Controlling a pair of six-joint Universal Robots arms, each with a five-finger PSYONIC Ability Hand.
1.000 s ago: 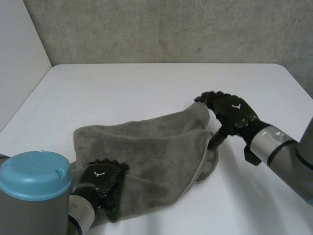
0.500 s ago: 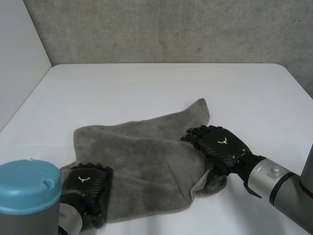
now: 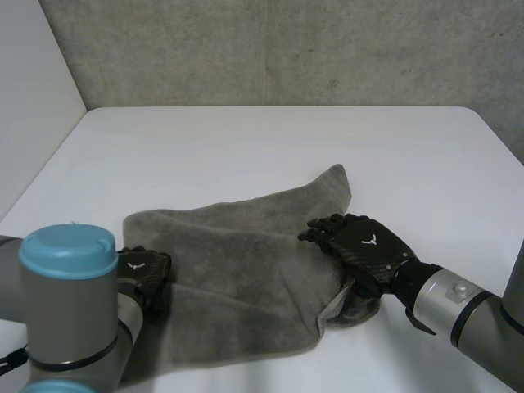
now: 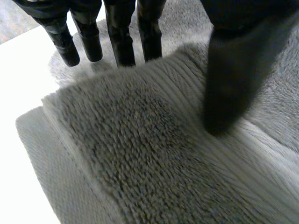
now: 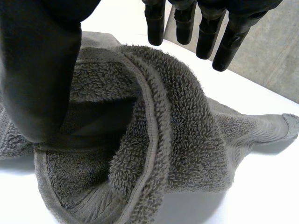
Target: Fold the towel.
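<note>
Over the right edge of the towel, the right hand lies on bunched cloth. Its fingers are straight and spread above the cloth, with the thumb pressing a fold (no real grasp). The left hand rests on the left edge, its fingers straight and its thumb on a raised ridge. The towel lies rumpled on the near half of the white table.

Crumpled grey terry towel lies on white table, near centre. Black left hand at towel's near-left edge; black right hand on its right edge.
</note>
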